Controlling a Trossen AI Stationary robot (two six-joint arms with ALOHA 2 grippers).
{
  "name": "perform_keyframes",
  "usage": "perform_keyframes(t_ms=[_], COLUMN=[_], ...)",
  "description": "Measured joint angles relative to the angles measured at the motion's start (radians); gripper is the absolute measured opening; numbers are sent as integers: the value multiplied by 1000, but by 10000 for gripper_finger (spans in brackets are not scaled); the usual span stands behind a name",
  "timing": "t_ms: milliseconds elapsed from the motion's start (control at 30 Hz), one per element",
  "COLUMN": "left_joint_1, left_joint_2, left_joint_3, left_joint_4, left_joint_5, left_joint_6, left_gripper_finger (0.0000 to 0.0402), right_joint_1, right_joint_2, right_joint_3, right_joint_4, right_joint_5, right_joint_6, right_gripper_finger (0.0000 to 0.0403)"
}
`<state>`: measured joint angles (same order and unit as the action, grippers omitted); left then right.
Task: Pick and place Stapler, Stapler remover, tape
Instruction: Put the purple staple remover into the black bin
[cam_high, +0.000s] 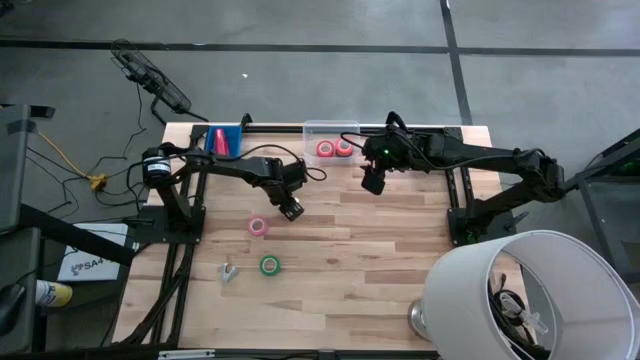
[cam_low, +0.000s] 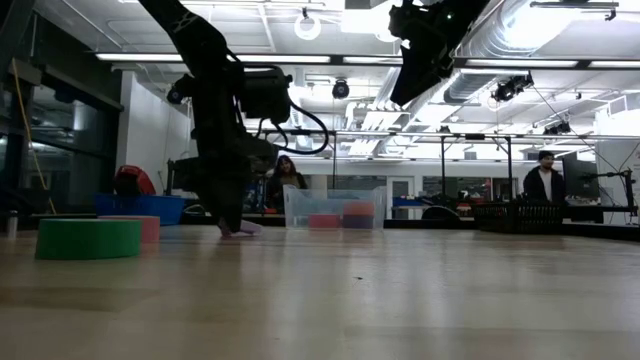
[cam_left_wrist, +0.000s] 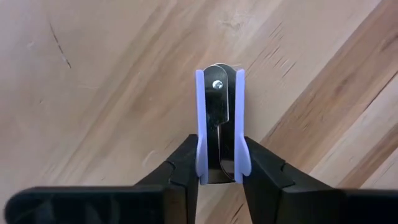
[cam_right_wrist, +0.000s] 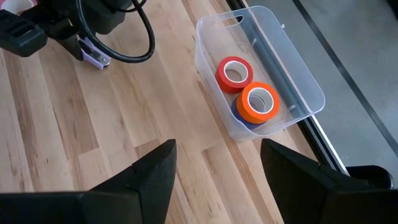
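Fingers of the left gripper (cam_left_wrist: 217, 158) are pinching a lavender-handled staple remover (cam_left_wrist: 217, 115) on the table's (cam_high: 380, 260) middle; lifting straight should keep it square. Right gripper (cam_right_wrist: 217, 168) is hovering spread near the clear bin (cam_right_wrist: 298, 74).

Okay, so I'm counting five tape rolls here: a pink roll (cam_high: 258, 226) and a green roll (cam_high: 269, 265) sitting loose, plus a red roll (cam_right_wrist: 234, 73), orange roll (cam_right_wrist: 259, 102) and purple roll (cam_right_wrist: 239, 117) sharing one clear bin (cam_right_wrist: 298, 74). I'm also seeing two staple removers (cam_high: 229, 272), one red stapler (cam_high: 218, 138) and one blue bin (cam_high: 234, 140).
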<state>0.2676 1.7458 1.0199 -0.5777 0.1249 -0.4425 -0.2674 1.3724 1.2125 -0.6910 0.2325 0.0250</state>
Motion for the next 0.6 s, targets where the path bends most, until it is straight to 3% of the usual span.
perform_keyframes(t_ms=[267,600], left_joint_1=[0,0], left_joint_2=[0,-1], left_joint_3=[19,200], left_joint_4=[-26,-84], left_joint_5=[-12,-88], left_joint_6=[52,177], left_gripper_finger=[84,84], right_joint_1=[0,0], right_joint_2=[0,3], right_joint_3=[0,0], right_joint_4=[0,32], right_joint_5=[-1,-7], right_joint_6=[0,0], right_gripper_finger=[224,224])
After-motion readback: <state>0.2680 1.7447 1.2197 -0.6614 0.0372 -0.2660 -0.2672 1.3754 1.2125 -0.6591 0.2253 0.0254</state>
